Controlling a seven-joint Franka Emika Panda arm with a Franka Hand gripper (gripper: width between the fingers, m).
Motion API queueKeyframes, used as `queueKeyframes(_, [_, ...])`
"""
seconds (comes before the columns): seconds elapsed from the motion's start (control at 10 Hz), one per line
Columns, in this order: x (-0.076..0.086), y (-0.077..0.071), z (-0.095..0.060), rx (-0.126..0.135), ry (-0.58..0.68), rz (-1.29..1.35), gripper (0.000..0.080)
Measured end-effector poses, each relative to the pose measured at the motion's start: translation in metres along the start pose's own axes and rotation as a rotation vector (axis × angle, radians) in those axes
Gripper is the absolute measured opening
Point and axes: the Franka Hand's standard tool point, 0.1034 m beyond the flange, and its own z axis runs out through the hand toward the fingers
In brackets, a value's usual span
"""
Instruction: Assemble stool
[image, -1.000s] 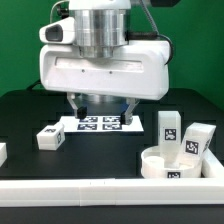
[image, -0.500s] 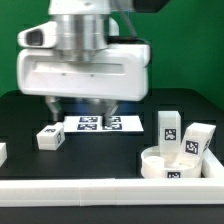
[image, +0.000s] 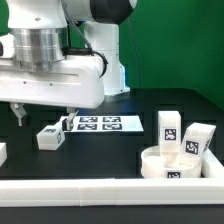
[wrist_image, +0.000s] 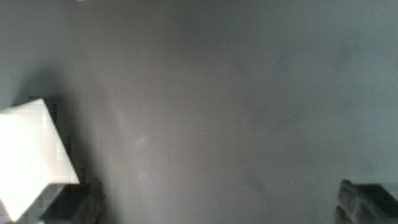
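Green wall behind, matte black worktop (image: 150, 105) with a white rail (image: 110, 190) along its front edge. No writing I could actually read, just black-and-white square tags on pretty much everything. The stool's partly built. The thick round seat (image: 160, 166), smooth white plastic, sits by the front edge at the exterior view's right, with two blocky legs (image: 168, 125) standing up out of it. Another leg (image: 48, 136) lies on its side beside the flat marker board (image: 100, 124), mid-worktop. The claw (image: 43, 120) hangs over that lying leg, fingers (image: 18, 116) spread wide, gripping nothing. Can't tell if it's touching the leg.
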Motion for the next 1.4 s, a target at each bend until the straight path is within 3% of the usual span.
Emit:
queueKeyframes(0.3, [-0.001, 0.001, 0.001, 0.000, -0.002, 0.003, 0.0649])
queueKeyframes(0.4, [-0.009, 0.010, 0.008, 0.010, -0.016, 0.037, 0.0649])
queueKeyframes(0.8, [-0.051, 0.034, 0.039, -0.015, -0.048, 0.058, 0.0649])
queueKeyframes(1.0, [-0.047, 0.030, 0.036, -0.005, -0.066, 0.056, 0.0649])
queueKeyframes(1.4, [-0.054, 0.031, 0.040, 0.048, -0.317, 0.042, 0.0649])
